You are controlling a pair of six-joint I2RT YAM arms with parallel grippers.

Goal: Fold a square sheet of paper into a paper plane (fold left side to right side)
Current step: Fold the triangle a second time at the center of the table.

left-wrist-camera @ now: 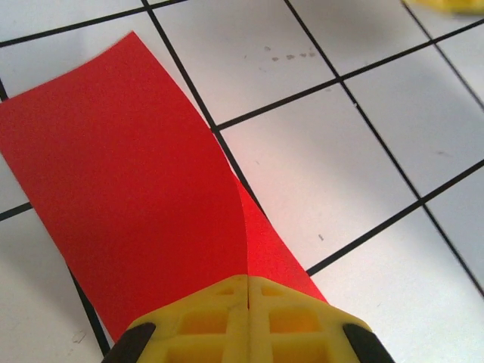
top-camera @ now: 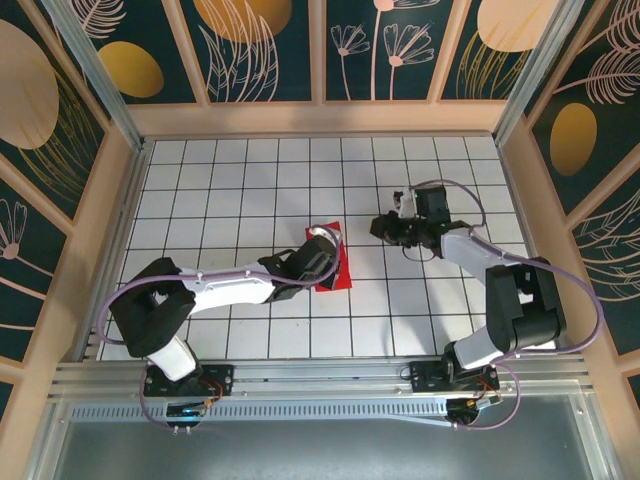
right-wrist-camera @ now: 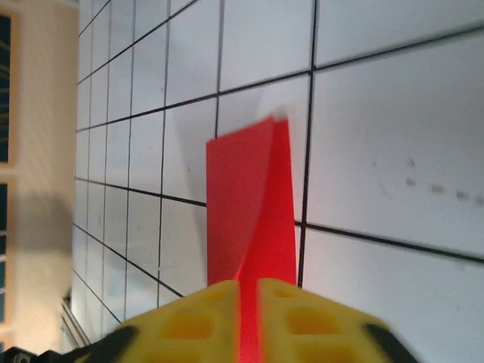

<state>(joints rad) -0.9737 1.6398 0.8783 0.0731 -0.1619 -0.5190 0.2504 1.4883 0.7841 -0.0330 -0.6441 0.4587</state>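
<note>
The square sheet of paper point(top-camera: 340, 264) is bright red and lies near the middle of the tiled table, folded over into a narrow strip. My left gripper point(top-camera: 325, 257) sits over its left part and is shut on the paper. In the left wrist view the two red layers point(left-wrist-camera: 128, 189) curve up and meet at the seam of the closed yellow jaws point(left-wrist-camera: 248, 278). My right gripper point(top-camera: 380, 228) hovers a short way to the right of the sheet, shut, apart from the paper. In the right wrist view the red strip point(right-wrist-camera: 246, 197) stands ahead of its yellow fingertips point(right-wrist-camera: 249, 283).
The white grid-tiled table point(top-camera: 250, 190) is boxed in by wooden walls at the back point(top-camera: 320, 118), left point(top-camera: 118, 230) and right point(top-camera: 520, 220). The right arm's cable loops above its wrist point(top-camera: 455, 188). A yellow finger edge point(left-wrist-camera: 454, 4) shows at the top right of the left wrist view.
</note>
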